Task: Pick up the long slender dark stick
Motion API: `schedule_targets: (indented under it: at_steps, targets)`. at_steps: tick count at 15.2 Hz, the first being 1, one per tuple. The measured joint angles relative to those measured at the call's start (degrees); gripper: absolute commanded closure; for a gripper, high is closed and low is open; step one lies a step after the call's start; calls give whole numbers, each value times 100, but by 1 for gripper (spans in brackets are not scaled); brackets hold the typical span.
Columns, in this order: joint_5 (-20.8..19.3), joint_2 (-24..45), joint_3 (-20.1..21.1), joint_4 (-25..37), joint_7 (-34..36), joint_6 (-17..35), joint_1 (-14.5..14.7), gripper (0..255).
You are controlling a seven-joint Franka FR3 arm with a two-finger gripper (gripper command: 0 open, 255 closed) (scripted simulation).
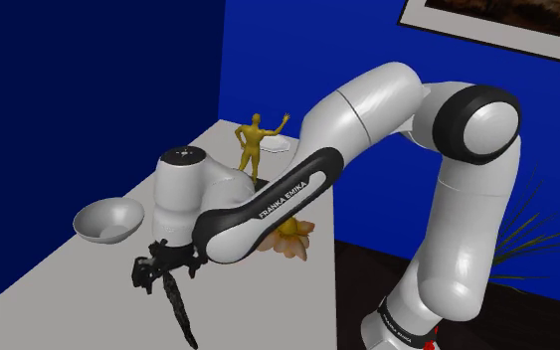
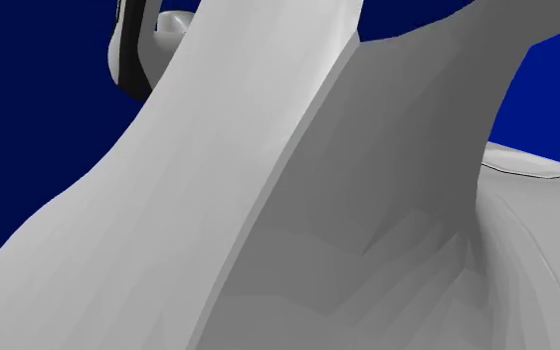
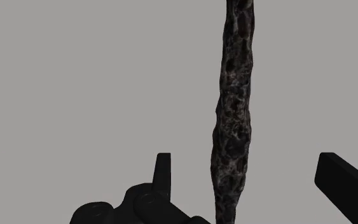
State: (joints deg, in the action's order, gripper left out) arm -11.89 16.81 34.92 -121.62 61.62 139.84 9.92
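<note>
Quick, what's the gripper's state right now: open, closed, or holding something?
Gripper: open, holding nothing. The dark stick lies between its fingers, and neither finger touches it.

Dark stick far end cut off by wrist-view edge; orange object half hidden behind forearm.

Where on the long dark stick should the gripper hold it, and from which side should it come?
Probably the part lying between the open jaws of the gripper, taken from straight above. The stick lies flat on the table and is slender, so the jaws can close across its narrow width.
</note>
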Motion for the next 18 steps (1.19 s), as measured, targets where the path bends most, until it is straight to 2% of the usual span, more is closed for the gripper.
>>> schedule_targets:
  at_steps: [5, 6, 18]
  targets:
    - [-272, 286, -148, -67, 189, 307, 123, 0]
    - [-290, 306, -158, -65, 203, 323, 133, 255]
    - [-246, 241, -126, -48, 170, 237, 101, 255]
